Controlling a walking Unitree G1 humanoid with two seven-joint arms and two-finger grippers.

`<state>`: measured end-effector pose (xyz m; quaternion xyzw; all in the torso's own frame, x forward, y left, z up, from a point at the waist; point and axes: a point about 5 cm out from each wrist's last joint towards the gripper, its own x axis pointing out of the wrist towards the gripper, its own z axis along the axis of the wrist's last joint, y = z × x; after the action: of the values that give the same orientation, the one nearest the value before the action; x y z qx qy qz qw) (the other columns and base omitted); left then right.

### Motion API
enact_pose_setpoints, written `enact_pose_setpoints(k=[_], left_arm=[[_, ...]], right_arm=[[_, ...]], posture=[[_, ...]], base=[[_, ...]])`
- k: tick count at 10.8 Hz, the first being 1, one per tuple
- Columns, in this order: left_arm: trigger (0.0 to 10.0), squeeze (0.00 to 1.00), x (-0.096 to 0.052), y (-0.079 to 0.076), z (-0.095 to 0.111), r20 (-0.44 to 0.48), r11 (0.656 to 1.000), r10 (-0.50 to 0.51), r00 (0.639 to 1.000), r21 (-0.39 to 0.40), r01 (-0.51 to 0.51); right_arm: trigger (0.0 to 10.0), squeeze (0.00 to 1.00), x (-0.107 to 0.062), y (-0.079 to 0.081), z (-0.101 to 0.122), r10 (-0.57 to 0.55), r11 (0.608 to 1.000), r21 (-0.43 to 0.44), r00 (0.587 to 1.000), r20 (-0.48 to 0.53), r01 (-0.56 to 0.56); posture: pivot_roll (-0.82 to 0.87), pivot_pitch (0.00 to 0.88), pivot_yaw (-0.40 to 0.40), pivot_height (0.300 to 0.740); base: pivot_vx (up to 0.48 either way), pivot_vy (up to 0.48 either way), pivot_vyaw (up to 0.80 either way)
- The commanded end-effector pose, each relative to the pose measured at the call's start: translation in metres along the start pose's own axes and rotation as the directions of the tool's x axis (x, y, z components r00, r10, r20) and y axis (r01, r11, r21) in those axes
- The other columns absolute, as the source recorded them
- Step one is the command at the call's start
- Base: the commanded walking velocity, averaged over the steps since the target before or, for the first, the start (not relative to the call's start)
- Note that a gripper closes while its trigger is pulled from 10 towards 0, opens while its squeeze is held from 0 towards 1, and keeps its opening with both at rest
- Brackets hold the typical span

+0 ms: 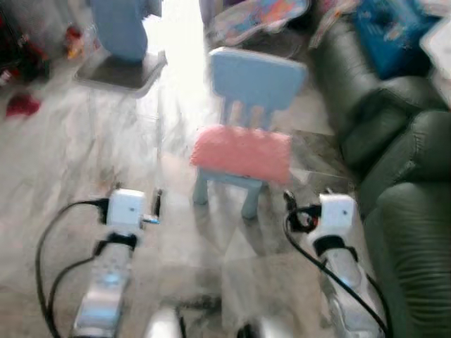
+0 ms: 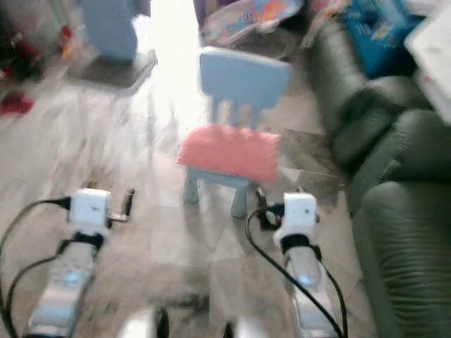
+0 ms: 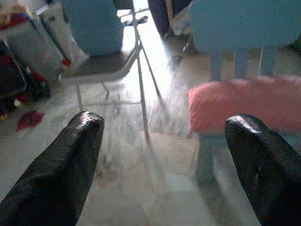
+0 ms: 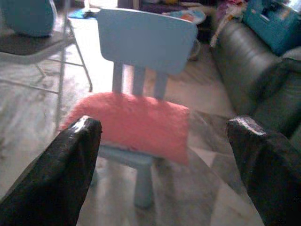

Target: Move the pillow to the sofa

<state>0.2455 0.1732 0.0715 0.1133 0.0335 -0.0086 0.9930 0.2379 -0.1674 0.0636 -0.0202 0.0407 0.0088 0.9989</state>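
Though blurred, fuzzy pink pillow (image 4: 134, 125)

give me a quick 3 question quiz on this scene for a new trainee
1. True or false: the pink pillow already lies on the dark sofa.
2. The pillow rests on: A) the floor B) the seat of the small blue chair C) the sofa arm
3. Fill in: the sofa stands on the robot's ____ side.

Key
1. False: it lies on the chair seat, apart from the sofa.
2. B
3. Right. The left gripper and right gripper are both open, short of the pillow.
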Motion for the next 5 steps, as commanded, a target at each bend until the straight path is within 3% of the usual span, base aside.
enact_pose_setpoints(k=[1, 5], left_arm=[[10.0, 0.00, -0.0013, -0.0099, -0.0009, -0.003, 0.999, -0.035, 0.999, -0.020, 0.035], [10.0, 0.00, -0.0008, -0.0127, -0.0010, -0.003, 0.999, -0.044, 0.999, -0.025, 0.044]], right_arm=[[10.0, 0.00, -0.0039, -0.0086, -0.0054, -0.020, 1.000, -0.012, 0.999, -0.032, 0.020], [10.0, 0.00, -0.0032, -0.0061, -0.0055, -0.006, 1.000, -0.004, 0.999, -0.036, 0.006]], posture=[[-0.02, 0.139, -0.055, 0.740], [-0.03, 0.144, -0.058, 0.740]], base=[[0.390, 0.000, 0.00], [0.396, 0.000, 0.00]])
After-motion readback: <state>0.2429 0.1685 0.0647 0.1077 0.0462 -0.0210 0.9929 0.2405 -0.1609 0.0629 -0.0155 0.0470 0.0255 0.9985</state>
